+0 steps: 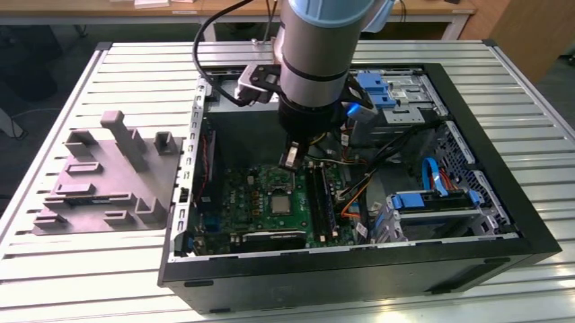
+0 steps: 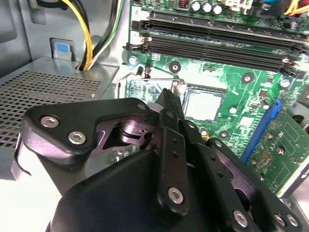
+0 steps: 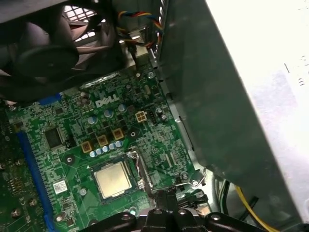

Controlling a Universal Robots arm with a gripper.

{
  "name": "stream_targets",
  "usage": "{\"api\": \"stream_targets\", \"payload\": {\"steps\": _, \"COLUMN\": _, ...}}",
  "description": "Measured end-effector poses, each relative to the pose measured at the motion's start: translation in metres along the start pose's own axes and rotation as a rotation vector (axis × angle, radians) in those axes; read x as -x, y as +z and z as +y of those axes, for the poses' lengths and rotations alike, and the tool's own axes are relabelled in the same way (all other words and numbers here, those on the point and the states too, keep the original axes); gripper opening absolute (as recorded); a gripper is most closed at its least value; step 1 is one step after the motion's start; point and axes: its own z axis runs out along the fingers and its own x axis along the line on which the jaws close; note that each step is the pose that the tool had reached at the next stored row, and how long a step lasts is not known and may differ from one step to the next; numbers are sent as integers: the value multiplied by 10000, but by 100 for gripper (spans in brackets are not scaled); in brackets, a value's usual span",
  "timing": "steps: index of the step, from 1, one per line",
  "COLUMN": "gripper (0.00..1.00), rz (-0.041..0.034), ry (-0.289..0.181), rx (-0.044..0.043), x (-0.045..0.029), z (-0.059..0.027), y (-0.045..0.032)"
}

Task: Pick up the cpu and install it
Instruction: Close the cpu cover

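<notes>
- My hand (image 1: pixel 289 160) hangs inside the open black computer case (image 1: pixel 503 202), low over the green motherboard (image 1: pixel 260 202), seen from the exterior view.
- In the second wrist view the black fingers (image 2: pixel 170 108) of my hand come to a narrow tip, pressed together with nothing between them.
- The cpu, a small flat square chip with a pale silvery-grey metal top (image 3: pixel 113 179), lies flat in its socket on the green board, level with the black frame around it.
- In the second wrist view that same chip (image 2: pixel 203 105) sits just past my fingertips, close but apart from them.
- In the exterior view the chip (image 1: pixel 280 201) lies just below my hand, near the middle of the board.
- Long black memory slots (image 2: pixel 217 41) run across the board beyond the socket, and yellow and black cables (image 2: pixel 86 34) drop down beside a perforated grey metal panel (image 2: pixel 43 96).
- A black round fan (image 3: pixel 46 53) sits over one edge of the board in the first wrist view.
- To the exterior view's left, a grey moulded fixture (image 1: pixel 104 182) rests on the ribbed pale metal tabletop (image 1: pixel 81 269), right beside the case.
</notes>
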Motion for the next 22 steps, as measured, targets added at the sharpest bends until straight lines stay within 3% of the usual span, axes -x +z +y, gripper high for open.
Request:
{"api": "stream_targets", "payload": {"steps": 8, "gripper": 11, "rz": 16, "ry": -3, "rx": -6, "x": -71, "z": -25, "y": -2}}
{"api": "stream_targets", "payload": {"steps": 17, "gripper": 11, "rz": 198, "ry": -8, "rx": -81, "x": -126, "z": -45, "y": -2}}
{"api": "stream_targets", "payload": {"steps": 22, "gripper": 11, "rz": 216, "ry": -21, "rx": -89, "x": -196, "z": -42, "y": -1}}
